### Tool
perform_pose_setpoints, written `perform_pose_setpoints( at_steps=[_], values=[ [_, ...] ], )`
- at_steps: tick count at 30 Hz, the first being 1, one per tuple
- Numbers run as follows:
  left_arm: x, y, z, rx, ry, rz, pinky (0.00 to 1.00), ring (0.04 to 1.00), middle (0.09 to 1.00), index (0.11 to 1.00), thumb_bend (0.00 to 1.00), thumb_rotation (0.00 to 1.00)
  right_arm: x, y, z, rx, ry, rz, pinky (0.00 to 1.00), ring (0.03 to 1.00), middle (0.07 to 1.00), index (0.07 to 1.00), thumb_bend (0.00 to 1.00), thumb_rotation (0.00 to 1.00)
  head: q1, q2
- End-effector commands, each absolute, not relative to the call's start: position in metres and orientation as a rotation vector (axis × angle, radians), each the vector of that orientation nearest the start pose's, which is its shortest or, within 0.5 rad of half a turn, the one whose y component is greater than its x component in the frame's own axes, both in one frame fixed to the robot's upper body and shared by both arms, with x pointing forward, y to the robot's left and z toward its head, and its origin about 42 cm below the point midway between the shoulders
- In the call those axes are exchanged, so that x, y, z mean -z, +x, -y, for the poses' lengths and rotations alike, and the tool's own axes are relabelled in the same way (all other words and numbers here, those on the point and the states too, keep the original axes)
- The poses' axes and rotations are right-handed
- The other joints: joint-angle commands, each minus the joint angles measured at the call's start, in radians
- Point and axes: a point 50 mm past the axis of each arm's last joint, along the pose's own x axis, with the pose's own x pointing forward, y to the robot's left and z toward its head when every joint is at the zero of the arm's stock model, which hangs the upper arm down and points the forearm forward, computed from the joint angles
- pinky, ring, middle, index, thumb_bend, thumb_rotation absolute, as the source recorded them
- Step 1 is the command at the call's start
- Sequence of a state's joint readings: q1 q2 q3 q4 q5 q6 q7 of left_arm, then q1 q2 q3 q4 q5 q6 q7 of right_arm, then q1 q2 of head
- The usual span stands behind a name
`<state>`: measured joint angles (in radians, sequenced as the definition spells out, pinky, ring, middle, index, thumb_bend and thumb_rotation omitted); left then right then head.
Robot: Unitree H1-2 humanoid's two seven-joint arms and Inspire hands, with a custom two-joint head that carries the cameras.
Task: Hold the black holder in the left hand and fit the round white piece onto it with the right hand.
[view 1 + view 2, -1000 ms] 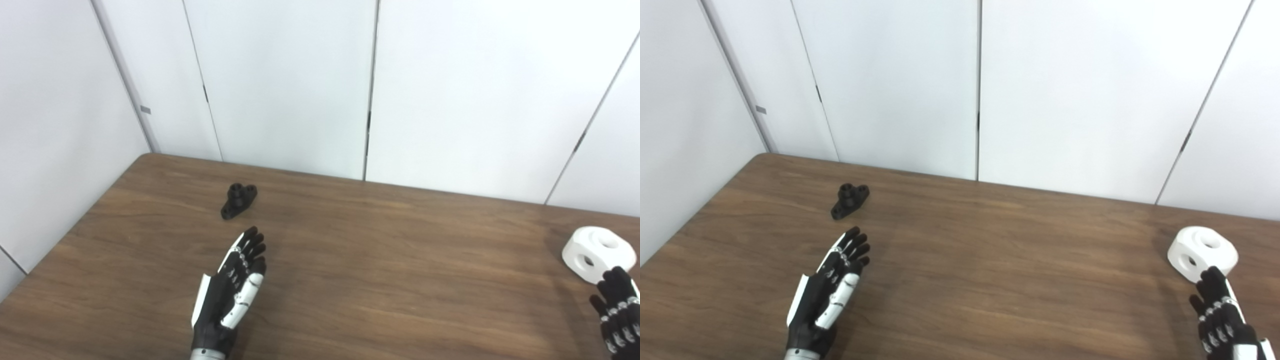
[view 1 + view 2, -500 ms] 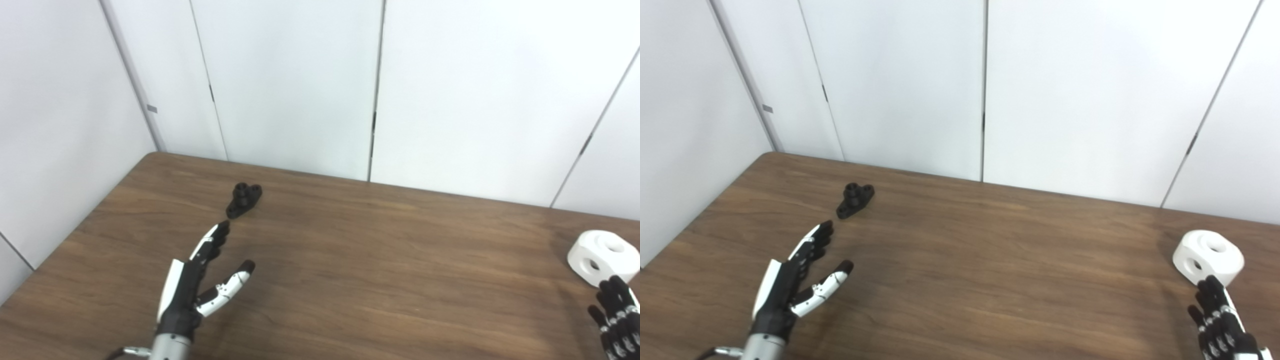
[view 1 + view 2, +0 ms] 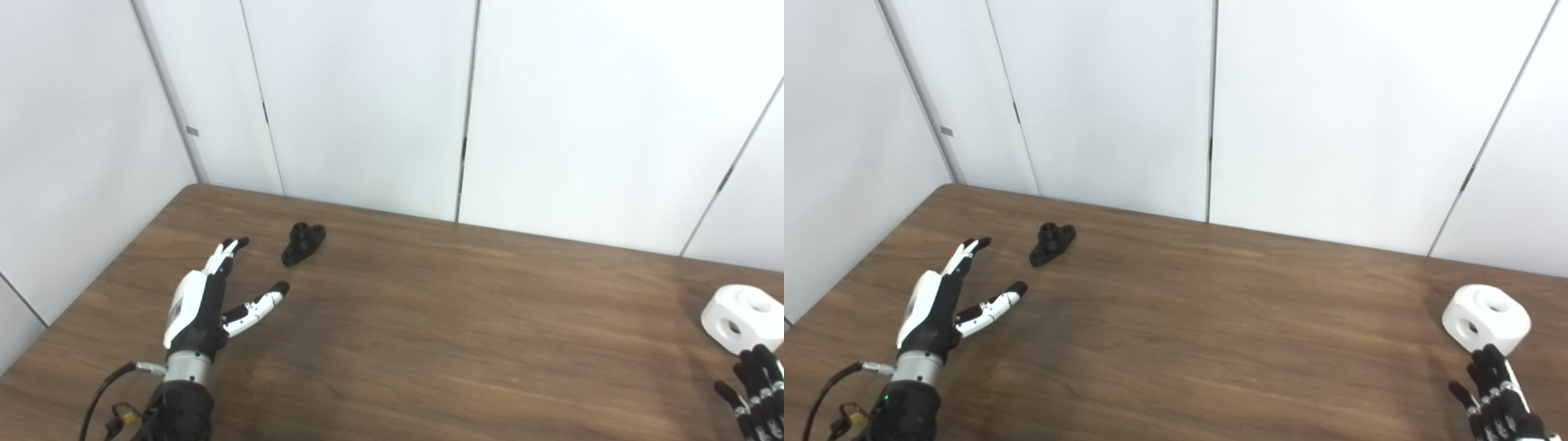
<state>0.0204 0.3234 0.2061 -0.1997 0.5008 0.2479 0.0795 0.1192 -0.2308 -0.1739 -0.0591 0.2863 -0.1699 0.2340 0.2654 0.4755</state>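
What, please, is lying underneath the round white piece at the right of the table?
Only the wooden table: the round white piece rests straight on it, apart from the right hand. Its underside is hidden, and its holes show only darkness.

We see only the fingers and upper palm of our right hand (image 3: 1497, 398); the bottom edge cuts off the rest. Just beyond it, the round white piece (image 3: 744, 318) runs to the right edge in the left eye view.
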Motion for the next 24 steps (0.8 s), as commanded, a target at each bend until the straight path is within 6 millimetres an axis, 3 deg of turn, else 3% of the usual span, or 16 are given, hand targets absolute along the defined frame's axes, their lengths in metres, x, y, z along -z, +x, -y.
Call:
perform_pose_setpoints(
  at_steps=[1, 10, 24],
  values=[
    [-0.187, 0.283, -0.376, -0.458, 0.891, 0.045, 1.00, 1.000, 0.997, 0.895, 0.80, 0.48, -0.084, 0.216, 0.320, -0.021, 0.049, 0.062, 0.92, 0.989, 0.976, 0.977, 0.65, 1.00, 0.000, 0.000],
    [-0.180, 0.323, -0.380, -0.487, 1.058, -0.008, 1.00, 1.000, 1.000, 0.855, 0.84, 0.50, -0.085, 0.215, 0.317, -0.024, 0.051, 0.064, 0.92, 0.995, 0.982, 0.977, 0.65, 1.00, -0.009, 0.004],
    [-0.164, 0.380, -0.364, -0.479, 1.079, -0.049, 1.00, 1.000, 0.980, 0.834, 0.85, 0.51, -0.086, 0.211, 0.313, -0.028, 0.048, 0.073, 0.91, 0.997, 0.982, 0.975, 0.67, 1.00, -0.028, 0.014]
  ],
)
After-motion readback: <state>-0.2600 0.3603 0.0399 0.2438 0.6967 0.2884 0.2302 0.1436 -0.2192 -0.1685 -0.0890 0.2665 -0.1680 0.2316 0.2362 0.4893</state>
